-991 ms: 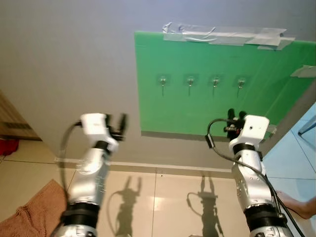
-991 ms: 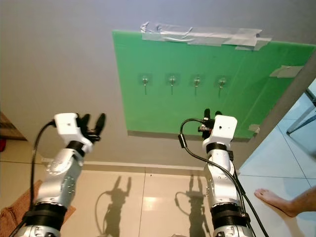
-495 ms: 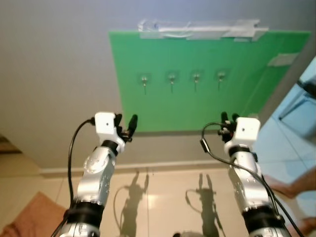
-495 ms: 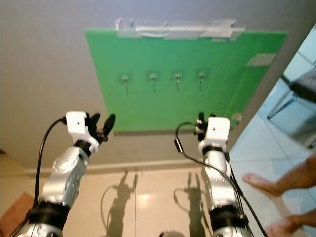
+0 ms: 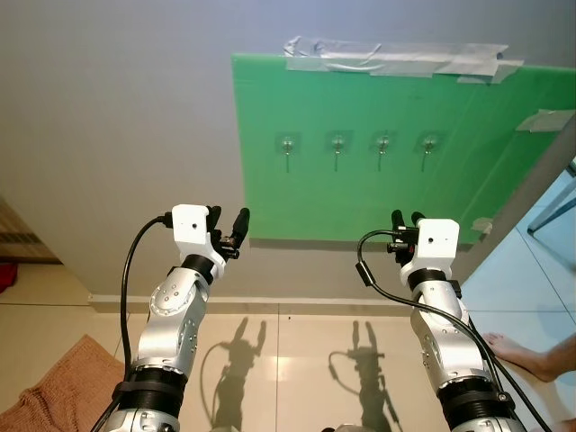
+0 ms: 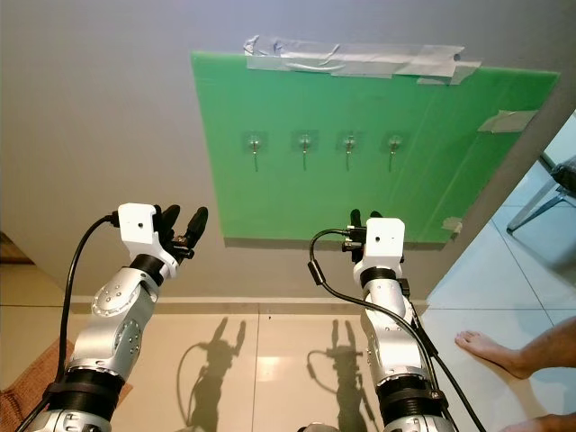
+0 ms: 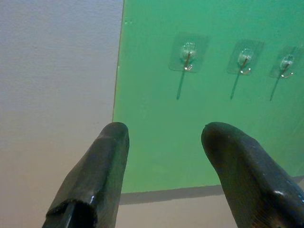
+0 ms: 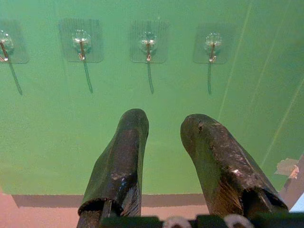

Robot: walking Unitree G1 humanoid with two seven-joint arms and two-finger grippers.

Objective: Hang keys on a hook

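Squarely faced a grey wall [image 5: 117, 117] with a green board [image 5: 360, 207] fixed to it by strips of grey tape [image 5: 396, 61] along the top edge, plus two more scraps of tape [image 5: 544, 120] near the right edge. Counted four clear stick-on hooks in a level row across the upper half of the board: first hook [image 5: 287, 144] nearest the left edge, then second hook [image 5: 337, 142], third hook [image 5: 382, 142] and fourth hook [image 5: 429, 141], each with a thin shadow trailing below it.

Held the left gripper [image 5: 229, 225] raised just by the board's lower left corner, with fingers [image 7: 102, 166] spread wide and nothing between them. From the left wrist, looked along those fingers toward the board's left edge and the first three hooks. Held the right gripper [image 5: 404, 220] raised before the board's lower edge, right of the middle, with fingers [image 8: 123, 156] parted only a little and gripping nothing. From the right wrist, looked up at all four hooks, well apart from the fingertips.

Could not make out any keys on the hooks or in either gripper.

Lower down, noted pale floor tiles [image 5: 297, 351] carrying the shadows of both arms, a brown cloth [image 5: 63, 382] at the left, and a person's bare foot [image 5: 526, 355] at the right.
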